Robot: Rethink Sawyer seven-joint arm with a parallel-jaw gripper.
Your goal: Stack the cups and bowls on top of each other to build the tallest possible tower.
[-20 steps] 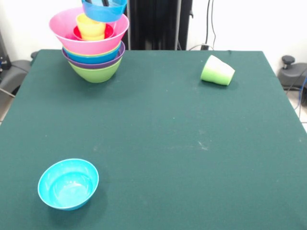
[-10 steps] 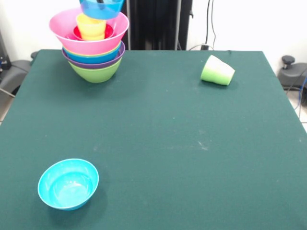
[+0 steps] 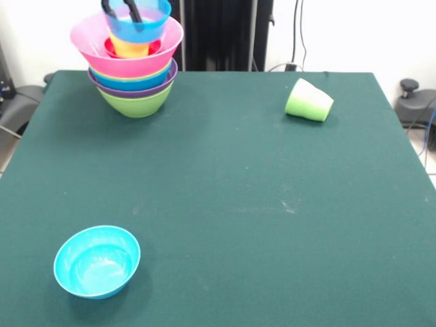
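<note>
The tower stands at the table's far left corner: a lime green bowl at the base, then purple, blue and green rims, and a big pink bowl. Inside the pink one are a small red bowl and a yellow-orange cup. A blue bowl hangs on my gripper in front of that cup. My gripper is inside the blue bowl, open, with both black fingers within its walls. A light green cup lies on its side at the far right. A small cyan bowl sits upright at the near left.
The dark green table has its far edge just behind the tower. Black equipment stands behind that edge. Cables and a black stand are off the right side.
The blue bowl came down and slightly left in front of the yellow-orange cup. The gripper's fingers now show spread apart inside the bowl.
</note>
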